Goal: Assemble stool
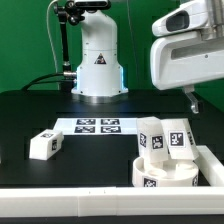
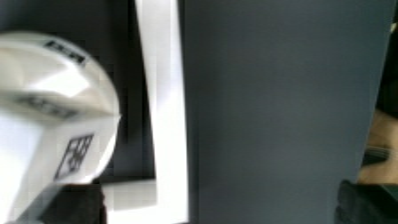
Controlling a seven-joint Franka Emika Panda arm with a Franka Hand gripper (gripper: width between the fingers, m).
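The round white seat (image 1: 165, 174) lies on the black table at the exterior view's front right. Two tagged white legs (image 1: 150, 136) (image 1: 178, 134) stand upright on it, side by side. A third leg (image 1: 45, 144) lies loose on the table at the exterior view's left. My gripper (image 1: 191, 100) hangs above and to the right of the seat, open and empty. In the wrist view the seat (image 2: 45, 95) shows at one side. My gripper (image 2: 222, 205) is spread wide there, over the bare table beyond the bar.
A long white bar (image 1: 209, 160) without tags lies against the seat on the exterior view's right, and it also shows in the wrist view (image 2: 160, 100). The marker board (image 1: 100, 125) lies flat in front of the robot base (image 1: 97, 70).
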